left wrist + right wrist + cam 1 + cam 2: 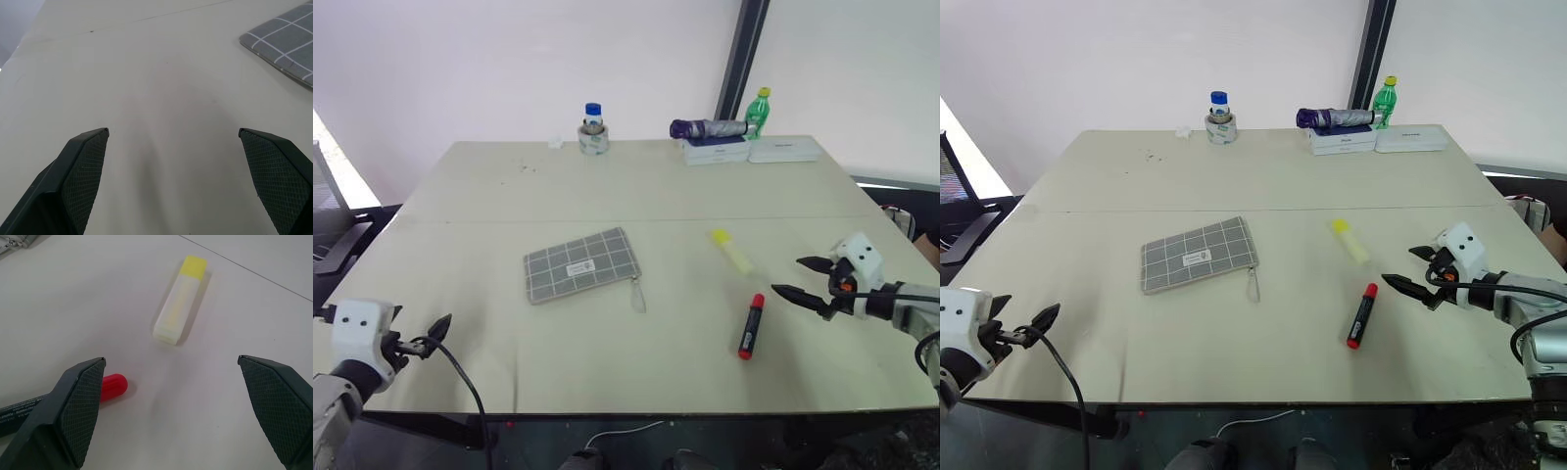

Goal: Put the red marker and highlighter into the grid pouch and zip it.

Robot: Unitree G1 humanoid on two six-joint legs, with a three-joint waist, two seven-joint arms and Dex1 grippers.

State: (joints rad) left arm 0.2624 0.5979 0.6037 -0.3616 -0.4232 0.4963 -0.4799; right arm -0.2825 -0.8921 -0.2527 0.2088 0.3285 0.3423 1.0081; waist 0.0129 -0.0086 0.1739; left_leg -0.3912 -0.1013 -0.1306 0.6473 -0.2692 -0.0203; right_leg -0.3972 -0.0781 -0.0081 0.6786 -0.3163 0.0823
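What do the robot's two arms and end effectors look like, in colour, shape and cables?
Each end effector, left and right, has two black pointed fingers with cross-hatched pads. Behind each sits a white boxy wrist housing with small dark holes, on a grey arm. Black cables run from both wrists.

No writing can be made out: the grid pouch [581,264] has a small white label, and the red marker [29,404], beside the right claw [183,396], carries tiny print, both too small to read.
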